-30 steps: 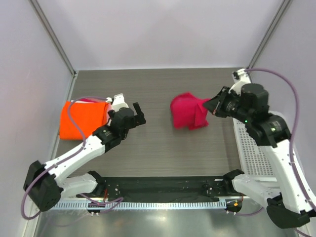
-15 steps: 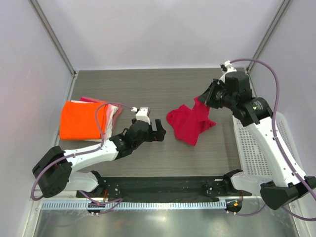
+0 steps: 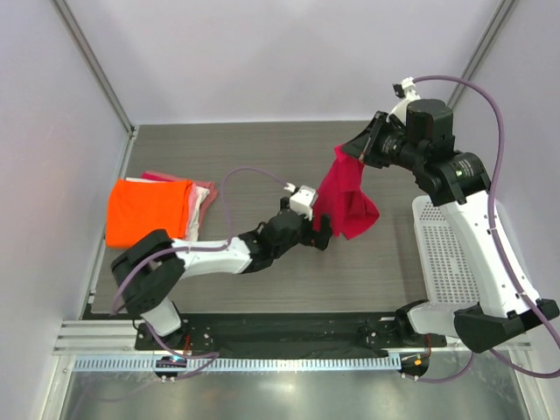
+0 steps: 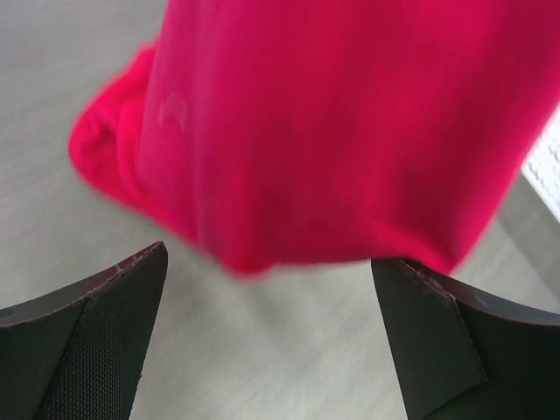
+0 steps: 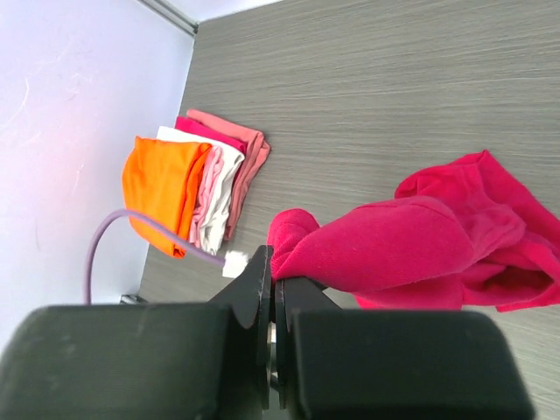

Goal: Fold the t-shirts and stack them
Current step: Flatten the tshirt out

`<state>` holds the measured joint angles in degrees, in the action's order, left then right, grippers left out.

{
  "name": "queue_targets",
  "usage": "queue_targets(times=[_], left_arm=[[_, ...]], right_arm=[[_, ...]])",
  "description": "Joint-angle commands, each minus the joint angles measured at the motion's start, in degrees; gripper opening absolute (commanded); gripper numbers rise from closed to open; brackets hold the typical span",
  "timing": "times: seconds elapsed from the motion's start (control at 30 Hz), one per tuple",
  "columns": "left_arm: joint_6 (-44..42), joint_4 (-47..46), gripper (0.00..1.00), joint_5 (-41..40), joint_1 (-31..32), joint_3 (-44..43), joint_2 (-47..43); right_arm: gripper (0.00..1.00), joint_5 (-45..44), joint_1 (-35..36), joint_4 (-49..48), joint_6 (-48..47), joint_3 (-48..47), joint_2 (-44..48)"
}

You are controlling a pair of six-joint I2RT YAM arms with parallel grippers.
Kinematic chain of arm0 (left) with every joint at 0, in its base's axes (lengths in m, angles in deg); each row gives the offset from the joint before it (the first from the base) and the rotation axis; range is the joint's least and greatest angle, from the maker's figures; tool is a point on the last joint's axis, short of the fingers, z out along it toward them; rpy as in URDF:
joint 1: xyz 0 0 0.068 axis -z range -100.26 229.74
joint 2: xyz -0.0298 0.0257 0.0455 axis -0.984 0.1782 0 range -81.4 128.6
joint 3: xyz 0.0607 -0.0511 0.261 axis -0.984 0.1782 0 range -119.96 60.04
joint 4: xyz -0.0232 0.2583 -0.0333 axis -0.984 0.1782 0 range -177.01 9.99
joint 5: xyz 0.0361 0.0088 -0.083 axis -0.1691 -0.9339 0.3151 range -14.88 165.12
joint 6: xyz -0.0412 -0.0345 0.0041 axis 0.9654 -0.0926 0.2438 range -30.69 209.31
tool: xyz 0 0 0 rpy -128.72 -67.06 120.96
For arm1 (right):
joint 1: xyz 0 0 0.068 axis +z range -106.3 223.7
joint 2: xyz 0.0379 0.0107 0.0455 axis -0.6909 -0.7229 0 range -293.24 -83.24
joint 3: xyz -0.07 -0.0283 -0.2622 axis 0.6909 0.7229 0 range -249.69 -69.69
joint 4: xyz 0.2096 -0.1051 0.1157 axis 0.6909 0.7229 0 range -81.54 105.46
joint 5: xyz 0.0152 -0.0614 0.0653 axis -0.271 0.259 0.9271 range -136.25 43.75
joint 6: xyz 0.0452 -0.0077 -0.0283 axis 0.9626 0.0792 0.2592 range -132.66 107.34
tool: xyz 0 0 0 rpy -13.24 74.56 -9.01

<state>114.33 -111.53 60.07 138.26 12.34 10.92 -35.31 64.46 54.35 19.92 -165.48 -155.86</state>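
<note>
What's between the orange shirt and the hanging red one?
Top view: pale folded shirts, then bare table crossed by a purple cable and the left arm's open fingers.

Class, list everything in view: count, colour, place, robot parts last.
crimson t-shirt: one, red, hanging from the right gripper.
orange t-shirt: one, orange, folded atop the left stack.
pale shirts: count unclear, white and pink, under the orange.
basket: one, white, table's right edge.
table: one, grey, underneath.
left gripper: one, black, open near the hanging shirt's lower edge.
right gripper: one, black, shut on crimson t-shirt.
</note>
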Motion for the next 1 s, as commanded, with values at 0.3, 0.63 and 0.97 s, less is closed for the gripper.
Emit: queue_targets(times=[0.3,0.63,0.97], left_arm=[[-8.0,6.6,0.0,-13.3,-0.5,-14.4,0.5],[-14.5,48.8,0.0,-17.8,-0.5,-33.4,-27.9],[-11.5,46.2,0.36,11.0,-17.6,-44.5,-1.7]], right_arm=[[0.01,-1.1,-0.2,0.1,-1.2,-3.4,2.4],[0.01,-7.2,-0.5,0.2,-1.8,2.7,10.9],[0.01,-8.3,-0.5,-0.9,0.7,10.2,15.8]])
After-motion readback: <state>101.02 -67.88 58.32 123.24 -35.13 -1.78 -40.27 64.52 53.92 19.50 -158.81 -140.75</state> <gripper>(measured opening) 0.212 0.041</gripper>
